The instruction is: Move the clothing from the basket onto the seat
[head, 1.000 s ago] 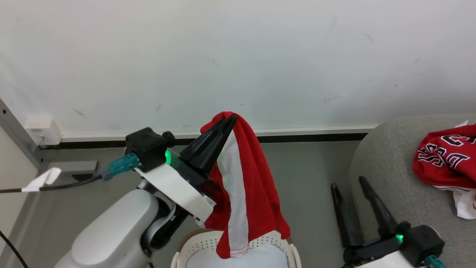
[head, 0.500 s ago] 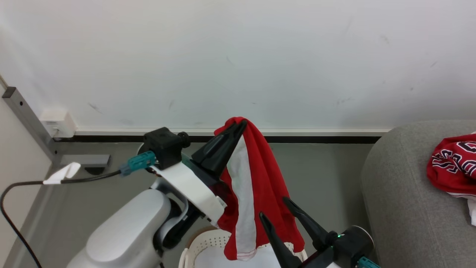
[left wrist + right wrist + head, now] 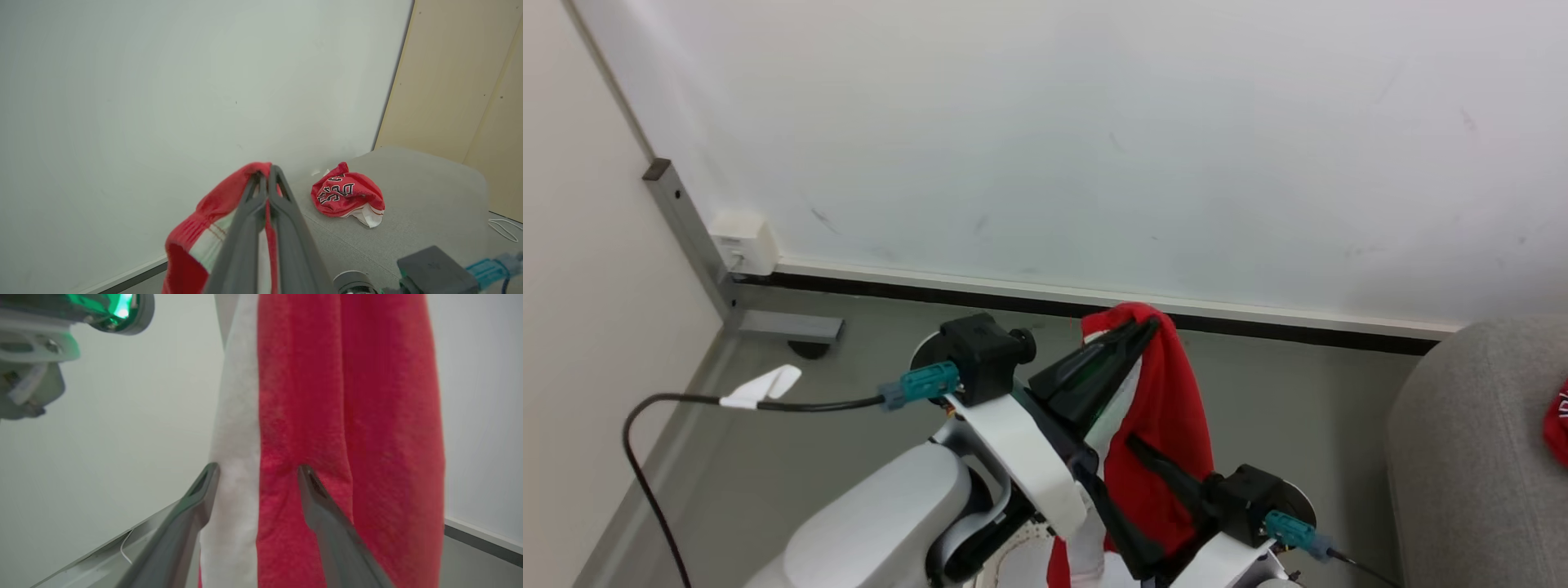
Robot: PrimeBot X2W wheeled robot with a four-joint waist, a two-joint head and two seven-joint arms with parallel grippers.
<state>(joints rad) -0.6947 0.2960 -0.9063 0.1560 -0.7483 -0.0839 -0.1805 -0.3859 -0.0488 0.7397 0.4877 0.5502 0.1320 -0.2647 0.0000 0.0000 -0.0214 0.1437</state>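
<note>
Clothing (image 3: 1168, 392), a red sports garment with a white stripe, hangs straight down from the left gripper (image 3: 1150, 324), clenched on its top fold, while the right gripper (image 3: 258, 467), spread wide, straddles it lower down, nearer the large grey fabric seat (image 3: 1462, 457) on the robot's right.

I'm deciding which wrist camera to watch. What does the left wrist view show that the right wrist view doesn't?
Left wrist view, not the right: the left tool shut on the top of the striped garment, and past it the lettered garment lying on the grey seat.
Right wrist view, not the left: the right tool open, its fingers either side of a strip of the hanging cloth.
Both: the striped garment hanging down, with the white wall behind it.
</note>
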